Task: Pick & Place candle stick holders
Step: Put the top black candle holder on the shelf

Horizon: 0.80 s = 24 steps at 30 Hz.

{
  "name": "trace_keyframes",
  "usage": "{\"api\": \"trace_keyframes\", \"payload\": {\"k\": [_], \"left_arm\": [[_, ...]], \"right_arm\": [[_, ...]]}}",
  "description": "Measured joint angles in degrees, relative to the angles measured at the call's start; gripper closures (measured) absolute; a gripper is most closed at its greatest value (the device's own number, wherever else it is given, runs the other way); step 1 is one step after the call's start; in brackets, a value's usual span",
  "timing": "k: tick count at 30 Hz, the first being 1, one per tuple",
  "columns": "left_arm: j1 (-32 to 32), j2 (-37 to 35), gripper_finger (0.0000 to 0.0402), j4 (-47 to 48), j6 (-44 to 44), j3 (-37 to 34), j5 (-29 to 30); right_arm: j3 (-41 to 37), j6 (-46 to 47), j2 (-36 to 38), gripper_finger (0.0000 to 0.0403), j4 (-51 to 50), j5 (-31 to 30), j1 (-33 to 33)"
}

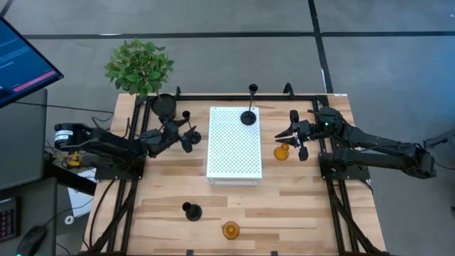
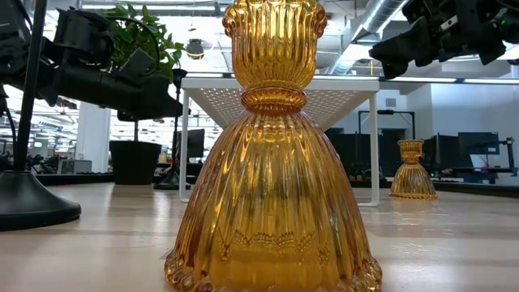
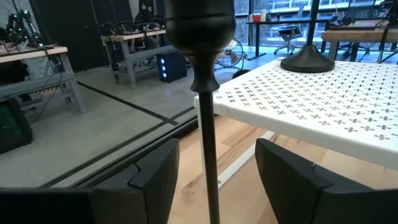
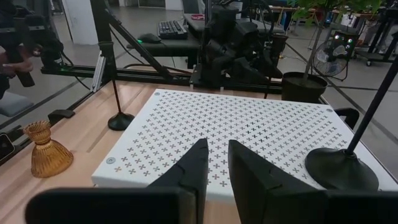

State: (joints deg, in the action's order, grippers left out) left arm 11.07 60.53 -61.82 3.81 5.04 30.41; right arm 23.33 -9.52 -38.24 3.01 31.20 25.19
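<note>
Platform (image 1: pixel 234 146): white, perforated, mid-table; landmark for all below.
Tall holder (image 1: pixel 249 116): upright on platform's far edge, round base on the perforated top.
Left gripper (image 1: pixel 186 136): just left of platform, fingers wide, around a thin black stem without touching it.
Stemmed holder (image 3: pixel 208 112): between the left fingers, beside platform's left edge.
Right gripper (image 1: pixel 296 135): just right of platform, fingers nearly together, holding nothing.
Amber holder (image 1: pixel 282 151): right of platform, upright on table, beneath right gripper.
Second amber (image 1: pixel 230 230): near side of platform, table's front edge.
Another tall holder (image 1: pixel 191 211): front-left of platform.
Plant (image 1: pixel 139 66): far-left of platform, at table's corner.
</note>
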Motion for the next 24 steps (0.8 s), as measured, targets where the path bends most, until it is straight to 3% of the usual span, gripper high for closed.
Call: {"api": "trace_keyframes", "payload": {"k": [12, 24], "left_arm": [[-0.02, -0.04, 0.0292, 0.0, -0.02, 0.0, -0.01], [-0.02, -0.04, 0.0344, 0.02, 0.0, 0.0, 0.0]], "right_arm": [[0.0, 0.04, 0.0, 0.0349, -0.01, 0.0, 0.0], [0.0, 0.05, 0.0, 0.0349, -0.04, 0.0, 0.0]]}}
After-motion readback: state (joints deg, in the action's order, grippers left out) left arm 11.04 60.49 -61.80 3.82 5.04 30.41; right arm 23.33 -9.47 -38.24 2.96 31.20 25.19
